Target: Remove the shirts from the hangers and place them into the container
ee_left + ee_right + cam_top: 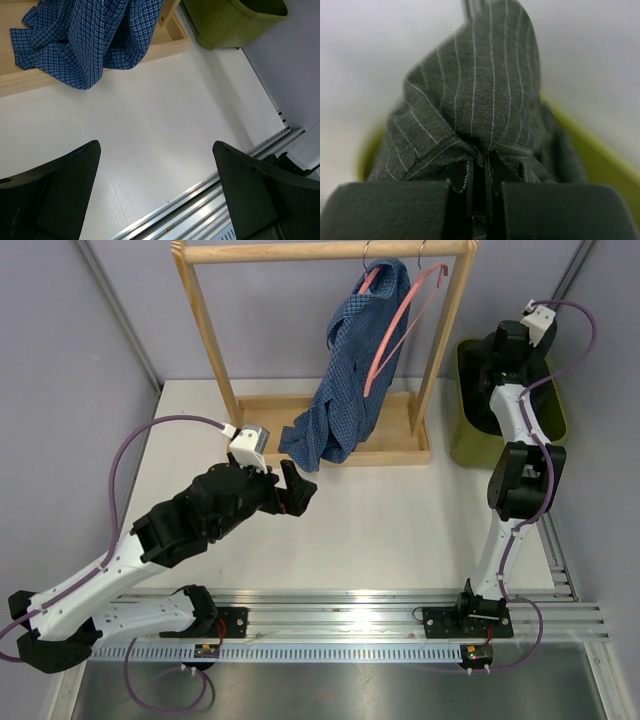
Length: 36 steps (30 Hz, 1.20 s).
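Right gripper (479,176): pinched shut on black shirt (480,95), bunched ahead; green bin (602,160) apparently beneath; lower well inside before letting go; left gripper (155,150) open, empty.

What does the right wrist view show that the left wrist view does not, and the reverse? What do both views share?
Only the right wrist view: the black striped shirt, pinched in the shut right claw.
Only the left wrist view: the blue checked shirt draped onto the wooden rack base, the white table, and the open left claw, holding nothing.
Both: the olive-green container.
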Motion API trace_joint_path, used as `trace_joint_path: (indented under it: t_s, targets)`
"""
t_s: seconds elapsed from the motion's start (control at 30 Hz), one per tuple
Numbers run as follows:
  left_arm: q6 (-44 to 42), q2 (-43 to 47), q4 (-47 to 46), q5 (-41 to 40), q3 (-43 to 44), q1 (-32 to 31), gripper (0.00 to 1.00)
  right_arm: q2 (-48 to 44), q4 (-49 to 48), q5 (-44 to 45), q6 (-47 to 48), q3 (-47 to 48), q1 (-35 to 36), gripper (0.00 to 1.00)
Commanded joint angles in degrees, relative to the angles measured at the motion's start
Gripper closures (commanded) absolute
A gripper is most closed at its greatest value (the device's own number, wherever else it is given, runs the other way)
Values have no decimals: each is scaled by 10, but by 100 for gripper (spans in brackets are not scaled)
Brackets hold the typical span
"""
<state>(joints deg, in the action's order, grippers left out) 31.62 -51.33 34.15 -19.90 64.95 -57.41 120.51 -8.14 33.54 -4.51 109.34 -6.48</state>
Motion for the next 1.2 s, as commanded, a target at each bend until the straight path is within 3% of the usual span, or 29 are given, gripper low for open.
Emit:
trace_joint_path:
  t_s: [0.0,0.2,0.37,0.47,0.57,0.6,0.63,0.7,0.73,0.8,0.87,1.03,1.17]
  targets:
    - [3,7,-48,13,-6,2,1,-5,268,34,-116,46,2,100]
    - [5,25,-51,11,-18,3,1,72,440,-23,-176,97,2,100]
    - [7,54,-52,4,-33,2,1,158,568,-108,-172,209,2,100]
    - [5,66,-48,-2,-32,2,1,117,514,-125,-170,173,2,100]
    - [-1,71,-43,-9,-30,2,1,5,438,-144,-154,82,2,98]
    - [-4,73,-42,-12,-28,2,1,-43,407,-161,-147,63,2,79]
    - [-6,74,-41,-14,-27,3,1,-65,394,-171,-134,55,2,70]
    - [-12,77,-42,-19,-24,2,1,-127,364,-185,-119,37,5,64]
    - [-15,78,-42,-21,-24,2,1,-147,357,-196,-109,33,4,52]
    - [-22,80,-37,-26,-19,2,1,-196,358,-219,-98,32,7,37]
    - [-25,84,-35,-32,-16,3,1,-228,372,-238,-92,32,7,1]
    - [-42,97,-25,-52,-5,2,1,-337,418,-360,-91,20,8,0]
    - [-52,107,-22,-64,2,2,1,-439,422,-464,-109,-68,9,1]
